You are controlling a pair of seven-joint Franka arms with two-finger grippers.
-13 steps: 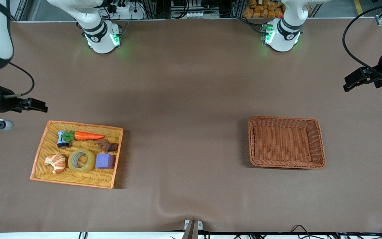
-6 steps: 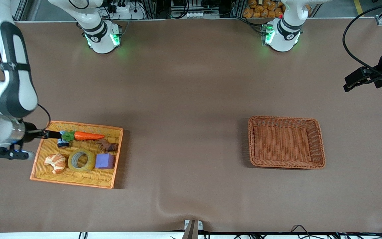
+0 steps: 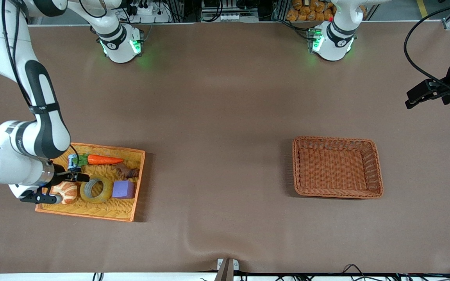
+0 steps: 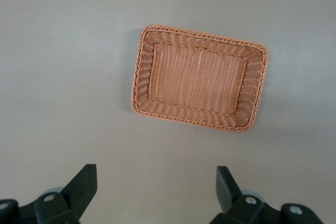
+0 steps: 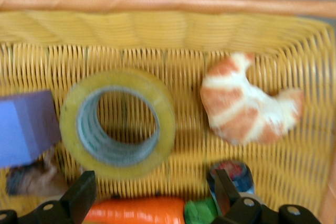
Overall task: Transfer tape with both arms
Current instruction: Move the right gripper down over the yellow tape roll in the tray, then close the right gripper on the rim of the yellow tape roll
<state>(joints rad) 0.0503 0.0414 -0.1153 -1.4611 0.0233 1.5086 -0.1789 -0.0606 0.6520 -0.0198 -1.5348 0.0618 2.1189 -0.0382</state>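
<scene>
Right tool [image 3: 77, 177] has swung down from the tray's edge, fingers spread, now over the yellow tray [image 3: 88, 209] beside the croissant [image 3: 65, 192]. Tape [image 3: 96, 189] lies flat in tray, between croissant and purple cube [image 3: 123, 189]. Left tool [image 4: 156, 192] waits spread, high at the left arm's end of the surface.

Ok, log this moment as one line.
right gripper: open, over yellow wicker tray | yellowish translucent tape roll: in tray | left gripper: open, waiting

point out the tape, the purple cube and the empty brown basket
tape [image 3: 96, 189], front view, on the yellowish ring's top face.
purple cube [image 3: 123, 189], front view, on its top face.
brown basket [image 4: 199, 45], left wrist view, on its woven wall.
</scene>
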